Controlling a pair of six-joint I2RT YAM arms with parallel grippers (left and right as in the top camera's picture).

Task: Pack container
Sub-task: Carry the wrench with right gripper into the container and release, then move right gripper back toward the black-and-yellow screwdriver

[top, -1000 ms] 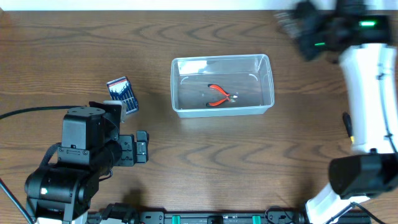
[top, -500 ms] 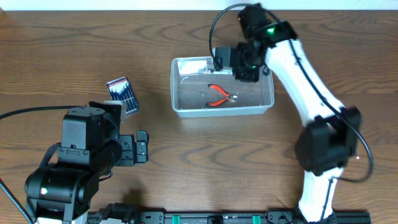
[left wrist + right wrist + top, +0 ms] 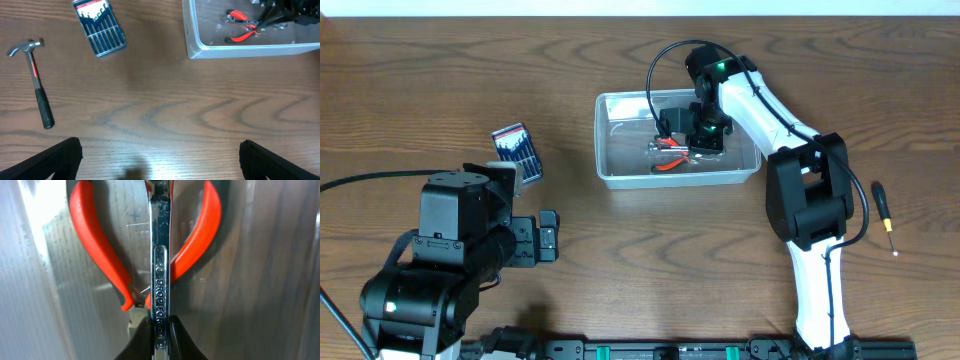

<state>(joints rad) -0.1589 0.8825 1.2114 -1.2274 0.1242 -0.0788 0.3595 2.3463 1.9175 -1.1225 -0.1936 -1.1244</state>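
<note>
Right gripper (image 3: 160,327) pinched tight on a chrome wrench (image 3: 160,270), inside the container (image 3: 620,180) over red-handled pliers (image 3: 92,250); left gripper (image 3: 160,160) spread wide above the table (image 3: 160,115)

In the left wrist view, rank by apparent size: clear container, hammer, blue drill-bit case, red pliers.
1. container, though cropped by the frame
2. hammer, longest of the rest
3. drill-bit case, shorter but broader, so nearly tied
4. pliers, smallest

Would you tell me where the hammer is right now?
In the left wrist view, the hammer lies at the far left, just left of the blue drill-bit case.
</note>
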